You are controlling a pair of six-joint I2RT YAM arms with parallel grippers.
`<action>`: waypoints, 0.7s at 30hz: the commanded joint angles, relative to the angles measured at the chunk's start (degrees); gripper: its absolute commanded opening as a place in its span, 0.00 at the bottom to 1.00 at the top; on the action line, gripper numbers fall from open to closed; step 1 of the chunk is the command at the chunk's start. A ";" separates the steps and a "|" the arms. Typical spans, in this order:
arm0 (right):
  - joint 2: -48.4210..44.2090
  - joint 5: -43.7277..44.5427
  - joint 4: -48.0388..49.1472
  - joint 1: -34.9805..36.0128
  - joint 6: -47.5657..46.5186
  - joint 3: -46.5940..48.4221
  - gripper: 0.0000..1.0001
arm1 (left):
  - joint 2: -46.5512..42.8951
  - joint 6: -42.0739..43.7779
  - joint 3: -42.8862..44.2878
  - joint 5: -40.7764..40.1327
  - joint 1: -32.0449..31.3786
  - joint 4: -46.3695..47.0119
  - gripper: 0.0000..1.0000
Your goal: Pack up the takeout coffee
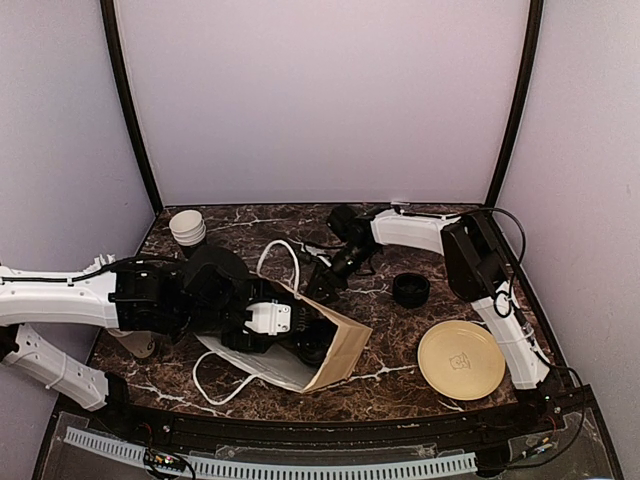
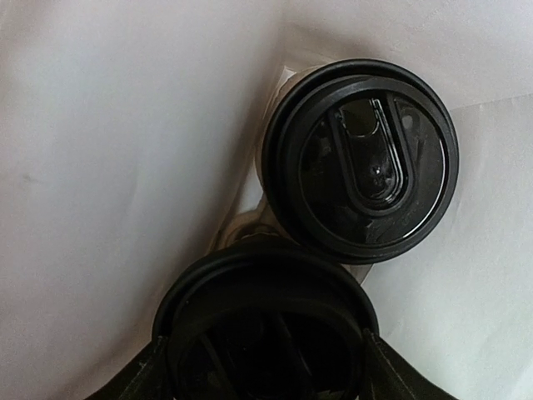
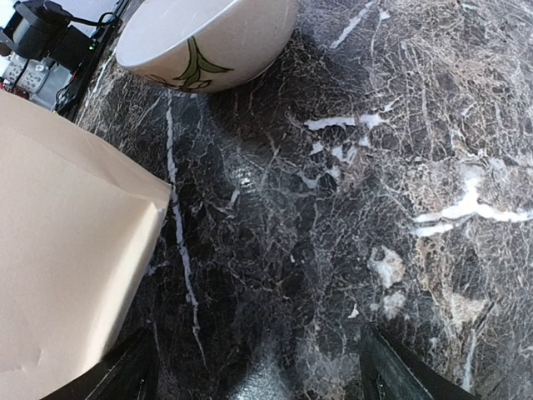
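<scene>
A brown paper bag [image 1: 345, 350] with white lining and white cord handles lies on its side, mouth toward the left. My left gripper [image 1: 290, 335] reaches into the mouth. In the left wrist view it [image 2: 266, 375] is shut on a black lidded coffee cup [image 2: 266, 325], one finger on each side of the lid. A second black lidded cup [image 2: 362, 158] lies just beyond it against the white bag lining [image 2: 125, 167]. My right gripper [image 1: 325, 280] is open and empty, low over the marble just behind the bag; the bag's brown side [image 3: 58, 250] shows at its left.
A lidless nested cup stack [image 1: 187, 227] stands at the back left. A low stack of black lids [image 1: 411, 289] and a pale yellow plate [image 1: 461, 360] lie at the right. A cream bowl with a green leaf mark [image 3: 208, 42] shows in the right wrist view.
</scene>
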 commanded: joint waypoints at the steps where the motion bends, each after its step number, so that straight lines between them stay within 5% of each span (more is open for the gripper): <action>1: 1.29 0.07 -5.72 1.34 -1.58 -2.86 0.84 | 0.97 -0.21 0.08 -0.42 0.15 1.60 0.46; 21: 1.48 -3.90 -10.08 2.21 -7.21 -3.35 0.84 | 6.31 -4.76 2.87 3.11 2.16 -5.41 0.44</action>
